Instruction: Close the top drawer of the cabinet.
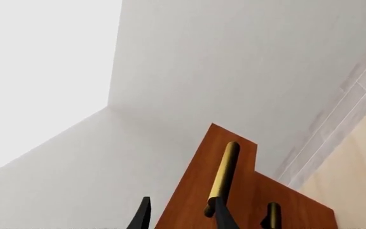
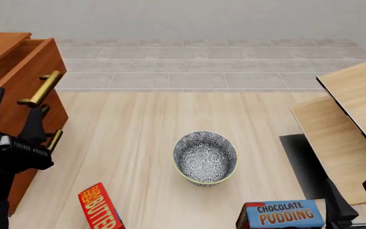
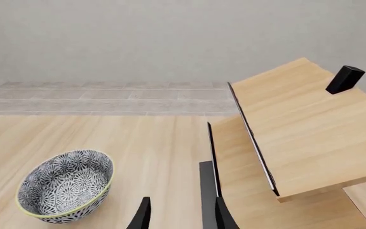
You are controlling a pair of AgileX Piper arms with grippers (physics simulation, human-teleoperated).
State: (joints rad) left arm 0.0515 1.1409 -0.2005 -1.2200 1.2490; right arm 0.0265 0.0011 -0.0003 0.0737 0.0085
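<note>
the top drawer [image 2: 34, 71] of the cabinet [image 2: 5, 143] at the table's left edge stands pulled out, its brass bar handle [image 2: 42, 88] facing the middle; the left gripper [image 2: 15, 114] sits at that drawer front with its fingers apart, one fingertip [image 1: 218, 210] at the near end of the handle, though whether it touches i cannot tell. the right gripper [image 3: 179, 214] hangs with fingers apart low on the right, beside the pale wood boards [image 2: 354, 119]; a patterned bowl [image 2: 205, 158] sits mid-table, a butter box [image 2: 100, 207] and a chocolate pudding box [image 2: 281, 215] at the near edge.
</note>
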